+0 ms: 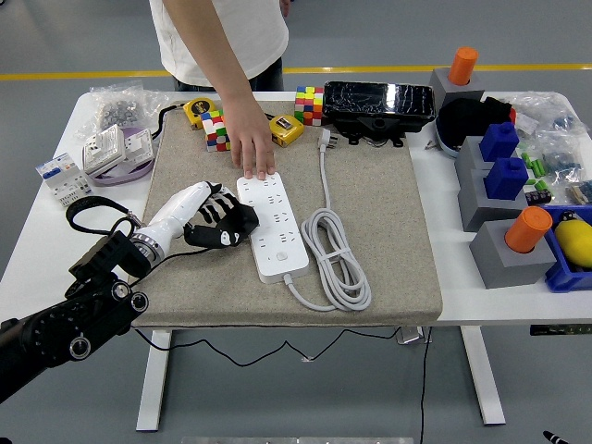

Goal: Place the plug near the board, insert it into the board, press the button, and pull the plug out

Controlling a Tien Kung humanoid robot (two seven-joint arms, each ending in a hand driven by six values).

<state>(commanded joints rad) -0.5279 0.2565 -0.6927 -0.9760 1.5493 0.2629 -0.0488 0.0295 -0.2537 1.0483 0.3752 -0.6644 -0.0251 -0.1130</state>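
Plug (325,140) prongs toward table's right side

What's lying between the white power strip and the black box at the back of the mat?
In the head view, the strip's own plug and a straight run of its white cord lie between the power strip and the black box; otherwise just bare mat.

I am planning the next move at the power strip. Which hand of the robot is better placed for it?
Left. The left hand lies beside the power strip, on its left edge. The right arm is not in view. A person's hand presses the strip's far end.
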